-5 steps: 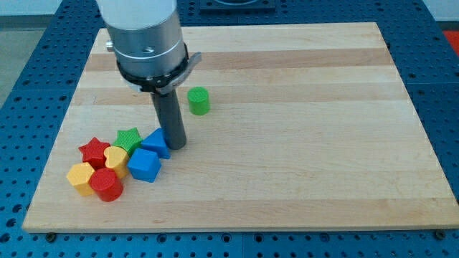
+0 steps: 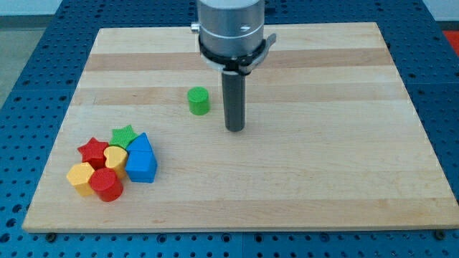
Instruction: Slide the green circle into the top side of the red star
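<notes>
The green circle [image 2: 199,101] is sitting alone on the wooden board [image 2: 323,179], well apart from the red star [image 2: 92,152], which is lying at the view's lower left in a tight cluster — touching the yellow heart [image 2: 115,158] and just beside the green star [image 2: 124,135]. My tip [image 2: 234,129] is resting on the board to the view's right of the circle and slightly below it, near but not touching (there being no gripper on this rod, nothing is being held). So the slide is not looking begun: the circle is lying up and to the right of the star, and the whole push down-left toward the star's top side is, in my judgement, remaining to be done.
</notes>
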Controlling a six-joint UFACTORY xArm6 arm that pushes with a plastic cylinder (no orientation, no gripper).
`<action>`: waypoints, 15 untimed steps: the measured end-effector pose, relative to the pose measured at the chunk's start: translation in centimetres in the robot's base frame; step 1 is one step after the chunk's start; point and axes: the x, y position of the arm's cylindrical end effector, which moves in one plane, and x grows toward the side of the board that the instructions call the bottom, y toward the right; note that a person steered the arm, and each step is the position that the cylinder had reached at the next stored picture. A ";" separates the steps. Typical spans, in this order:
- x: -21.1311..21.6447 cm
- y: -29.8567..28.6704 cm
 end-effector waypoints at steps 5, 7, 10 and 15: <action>-3.0 -7.9; -1.1 -12.5; 1.3 -18.7; -3.0 -22.7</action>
